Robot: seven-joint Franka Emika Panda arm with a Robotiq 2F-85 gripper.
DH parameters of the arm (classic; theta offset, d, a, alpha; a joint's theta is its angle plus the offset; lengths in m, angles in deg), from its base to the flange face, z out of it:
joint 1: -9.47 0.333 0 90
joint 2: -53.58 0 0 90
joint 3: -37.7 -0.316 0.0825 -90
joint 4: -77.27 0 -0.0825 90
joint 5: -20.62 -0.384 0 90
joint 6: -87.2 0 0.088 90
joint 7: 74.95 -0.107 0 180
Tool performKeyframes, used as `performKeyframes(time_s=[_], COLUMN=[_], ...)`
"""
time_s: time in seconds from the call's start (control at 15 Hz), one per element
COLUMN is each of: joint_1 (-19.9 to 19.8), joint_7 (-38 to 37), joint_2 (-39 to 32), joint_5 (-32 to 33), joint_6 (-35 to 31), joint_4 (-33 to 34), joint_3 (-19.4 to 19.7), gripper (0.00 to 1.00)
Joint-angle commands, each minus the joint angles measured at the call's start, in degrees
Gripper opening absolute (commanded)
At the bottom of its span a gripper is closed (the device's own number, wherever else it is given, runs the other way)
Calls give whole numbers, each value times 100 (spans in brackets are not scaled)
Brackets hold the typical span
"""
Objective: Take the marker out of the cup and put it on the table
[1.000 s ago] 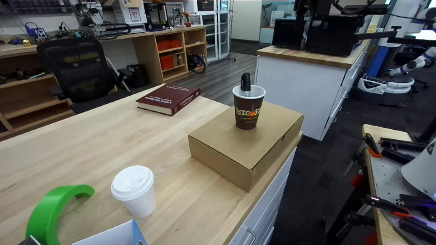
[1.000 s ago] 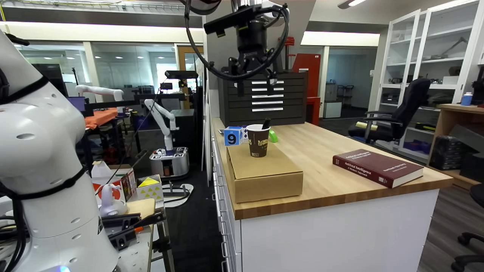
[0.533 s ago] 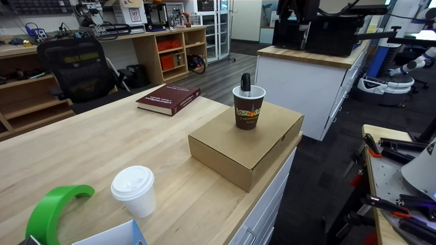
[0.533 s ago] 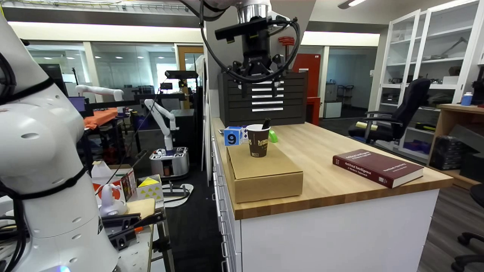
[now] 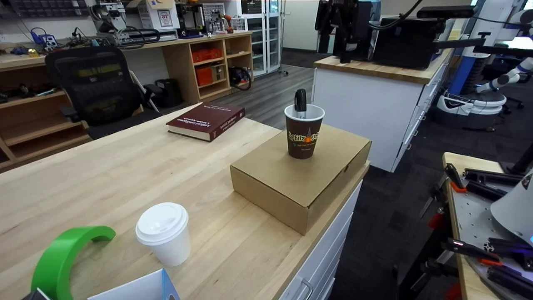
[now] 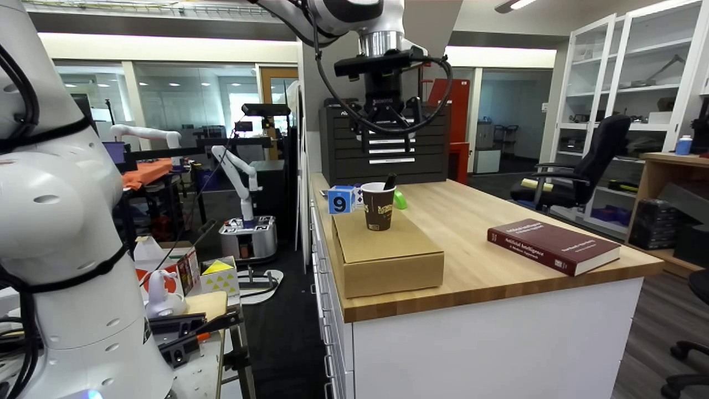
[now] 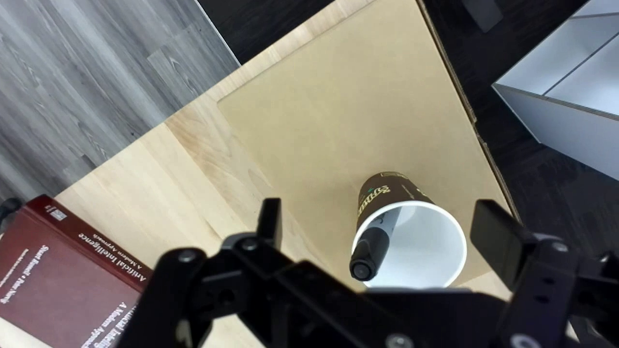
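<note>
Black marker [image 7: 371,249], brown cup [image 5: 304,137], tan box [image 5: 287,166]
The marker's cap is black, its barrel grey-white with dark lettering; the cup is dark brown, white at rim and inside, printed in pale yellow with a dab of orange; the box is plain cardboard tan. The table [image 5: 125,175] shows pale planked wood, edged in darker brown blocks. In an exterior view, counted from the cup, a maroon book [image 5: 206,118] with white lettering is at nine o'clock, an all-white lidded cup [image 5: 166,235] and a bright green arch [image 5: 56,258] at eight. In an exterior view, a blue block [image 6: 340,200] with a black 9 is at nine o'clock, a black drawer cabinet [image 6: 388,170] striped with white labels at twelve. The gripper [image 7: 385,229] is black.
</note>
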Motion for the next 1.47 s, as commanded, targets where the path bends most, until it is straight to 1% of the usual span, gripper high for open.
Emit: performKeyframes(time_s=[0.0, 0.47, 0.8, 1.13, 1.4], joint_1=[-61, -72, -74, -21, 7], joint_7=[16, 19, -283, -296, -175], joint_2=[-70, -182, -531, -874, -1089], joint_5=[-28, -96, -209, -301, -351], joint_6=[11, -13, -196, -461, -420], joint_4=[48, 101, 209, 387, 592], joint_3=[-85, -93, -137, -307, -497], gripper=[100, 100, 100, 100, 100])
